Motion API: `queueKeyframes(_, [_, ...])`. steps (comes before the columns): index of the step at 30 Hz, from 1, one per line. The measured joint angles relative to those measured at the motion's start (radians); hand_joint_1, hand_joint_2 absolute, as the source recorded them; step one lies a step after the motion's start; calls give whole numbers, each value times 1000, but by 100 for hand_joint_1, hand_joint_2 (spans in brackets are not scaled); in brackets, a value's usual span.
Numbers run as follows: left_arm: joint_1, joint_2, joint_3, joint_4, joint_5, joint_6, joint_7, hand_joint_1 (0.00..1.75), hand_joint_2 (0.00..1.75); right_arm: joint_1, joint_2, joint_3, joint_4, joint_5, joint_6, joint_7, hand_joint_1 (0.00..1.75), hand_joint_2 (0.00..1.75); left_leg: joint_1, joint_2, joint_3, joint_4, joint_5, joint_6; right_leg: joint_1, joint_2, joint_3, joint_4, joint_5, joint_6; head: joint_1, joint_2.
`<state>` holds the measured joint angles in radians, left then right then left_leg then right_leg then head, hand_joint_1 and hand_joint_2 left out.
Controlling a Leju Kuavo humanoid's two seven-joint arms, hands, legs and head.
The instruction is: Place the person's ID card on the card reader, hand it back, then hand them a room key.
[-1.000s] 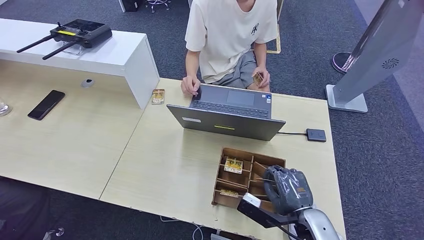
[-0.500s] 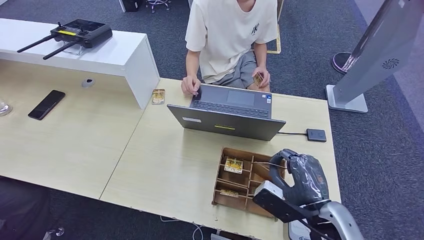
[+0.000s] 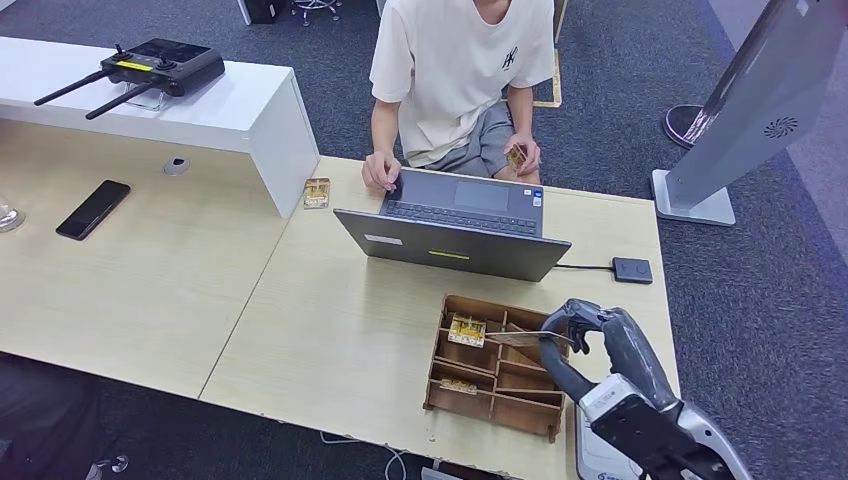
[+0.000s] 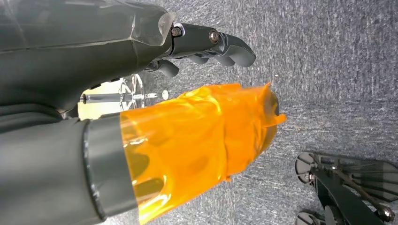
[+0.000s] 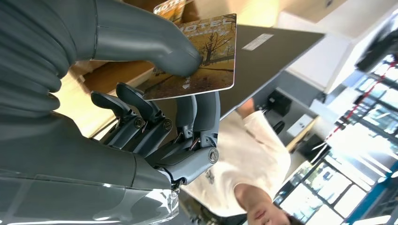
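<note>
From the head view, the right robot hand [image 3: 590,340] hangs above the wooden card tray [image 3: 452,395] at the near right of the surface [image 3: 330,340], pinching a room key card [image 3: 520,339] that juts out flat toward the tray's middle compartments. The person [image 3: 455,80] sits across the surface behind the open laptop [image 3: 455,235], one hand at the keyboard, the other hand [image 3: 522,155] holding a small card near the lap. The black card reader [image 3: 632,269] lies to the right of the laptop. The step in hand looks like the key handover, so the card should travel up and over the laptop lid, not into it, and arrive level at the person's free side.

In the left wrist view, the left robot hand [image 4: 206,44] hangs over grey carpet, fingers loosely curled around nothing, an orange film round its thumb.

The right wrist view shows the thumb [image 5: 155,47] pressing on the printed face of the card [image 5: 202,61] with darker fingers [image 5: 202,112] under it. The hold covers one end alone, so a slow, steady reach would guard against the card pivoting or slipping before the person takes it.
</note>
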<state>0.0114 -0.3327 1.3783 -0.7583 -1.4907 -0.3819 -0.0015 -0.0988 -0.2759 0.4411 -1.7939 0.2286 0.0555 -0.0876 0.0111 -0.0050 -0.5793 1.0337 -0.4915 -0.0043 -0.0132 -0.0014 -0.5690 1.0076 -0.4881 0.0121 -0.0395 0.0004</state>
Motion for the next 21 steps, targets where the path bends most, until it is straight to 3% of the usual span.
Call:
queueKeyframes(5, [1, 5, 0, 12, -32, 31, -18, 0, 0, -11, 21, -10, 0, -99, 55, -40, 175, 175, 0, 0, 0, 0, 0, 0, 0, 0, 0, 0, 0, 0, 0, 0])
queueKeyframes(12, [0, 29, -7, 76, -69, 80, -33, 0, 0, -114, 65, -8, 42, -193, 90, -34, 175, 175, 0, 0, 1, 0, 0, 0, 0, 0, 0, 1, 0, 0, 0, 0])
queueKeyframes(21, [-11, 86, -36, 202, -78, 156, -34, 0, 0, -274, 145, 9, 133, -186, 30, 0, 175, 175, 0, 1, 1, 0, 1, -1, 0, 1, 0, 1, 1, -1, 0, 0])
